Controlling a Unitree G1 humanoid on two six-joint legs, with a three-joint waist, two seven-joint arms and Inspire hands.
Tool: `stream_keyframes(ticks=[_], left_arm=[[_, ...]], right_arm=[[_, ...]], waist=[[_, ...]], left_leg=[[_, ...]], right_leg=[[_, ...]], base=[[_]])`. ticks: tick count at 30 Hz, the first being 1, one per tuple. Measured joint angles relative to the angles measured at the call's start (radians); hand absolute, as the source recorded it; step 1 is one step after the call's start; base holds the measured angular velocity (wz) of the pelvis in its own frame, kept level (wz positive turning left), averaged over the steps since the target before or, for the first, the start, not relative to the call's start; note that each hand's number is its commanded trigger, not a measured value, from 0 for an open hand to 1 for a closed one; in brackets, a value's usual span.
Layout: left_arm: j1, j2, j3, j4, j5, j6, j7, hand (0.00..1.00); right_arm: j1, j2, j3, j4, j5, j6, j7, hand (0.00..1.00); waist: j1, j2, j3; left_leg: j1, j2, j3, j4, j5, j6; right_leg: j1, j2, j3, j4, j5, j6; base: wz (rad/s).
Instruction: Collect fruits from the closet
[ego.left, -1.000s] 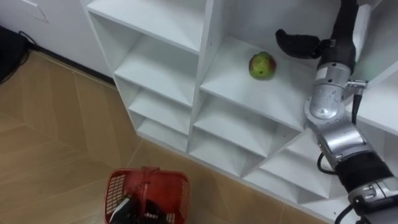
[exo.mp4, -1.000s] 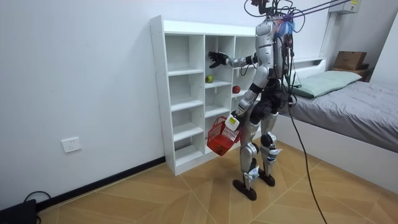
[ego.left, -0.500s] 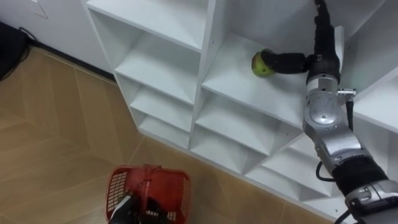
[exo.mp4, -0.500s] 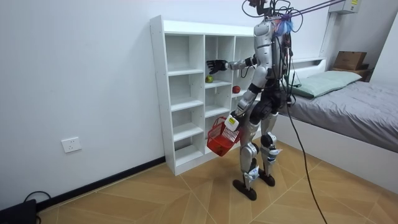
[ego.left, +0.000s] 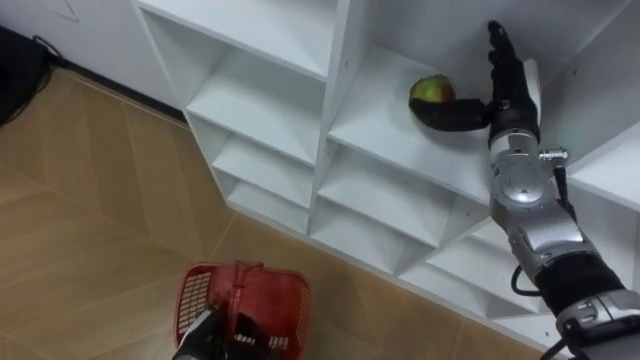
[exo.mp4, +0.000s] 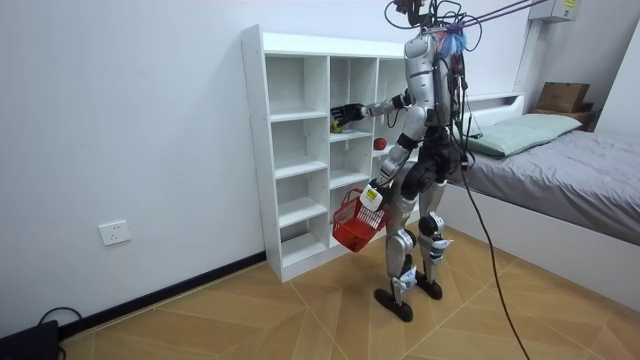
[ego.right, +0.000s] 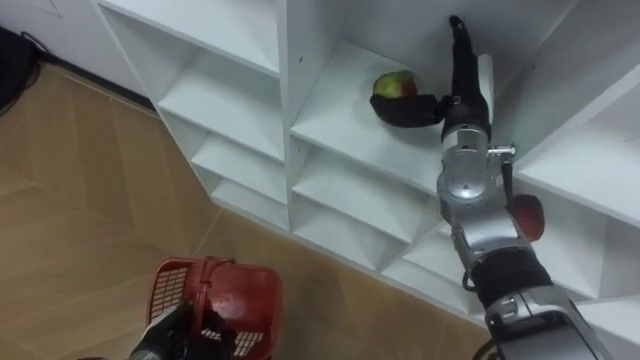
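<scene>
The robot stood facing the white closet (exo.mp4: 263, 150), close by the bed (exo.mp4: 580, 170), with a red basket (ego.left: 285, 305) hanging low at its side. Its left hand (ego.left: 205, 342) had its fingers clamped on the basket's handle. The right hand (ego.left: 455, 115) reached into the middle column, its thumb at the near side of the apple (ego.left: 431, 90), though the fingers stood straight out, clear of it. The apple sat on that shelf. A red fruit (ego.right: 528, 217) waited in the next compartment along. I reckoned the apple was light, firm and smooth, liable to roll or slip, so it wanted gripping across its widest part from opposite sides, gently enough not to bruise.
</scene>
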Motion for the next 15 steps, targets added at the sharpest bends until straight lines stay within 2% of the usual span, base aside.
stream_keyframes(ticks=[5, 12, 15], left_arm=[[-0.006, 0.0, -0.002, 0.0, 0.0, 0.0, 0.016, 1.0], [-0.01, -0.002, -0.004, 0.003, 0.0, 0.0, 0.019, 1.0], [-0.01, -0.002, -0.003, 0.006, 0.0, 0.0, 0.02, 1.0]], right_arm=[[0.0, 0.0, 0.0, 0.007, 0.013, 0.008, 0.009, 0.0], [-0.002, 0.001, 0.001, 0.039, 0.03, 0.009, 0.012, 0.0], [-0.002, 0.001, 0.001, 0.046, 0.029, 0.009, 0.032, 0.0]], waist=[[0.001, 0.008, 0.0056], [0.014, 0.011, 0.006], [0.014, 0.015, 0.0088]], left_leg=[[-0.003, -0.002, 0.0, 0.003, 0.002, 0.002], [-0.015, -0.004, 0.011, 0.005, 0.007, 0.006], [-0.017, -0.004, 0.013, 0.005, 0.007, 0.007]], right_leg=[[-0.002, -0.003, -0.002, 0.005, 0.0, 0.0], [-0.023, -0.006, 0.004, 0.018, -0.001, 0.0], [-0.029, -0.006, 0.006, 0.028, -0.001, 0.0]], base=[[0.0], [-0.02], [0.0]])
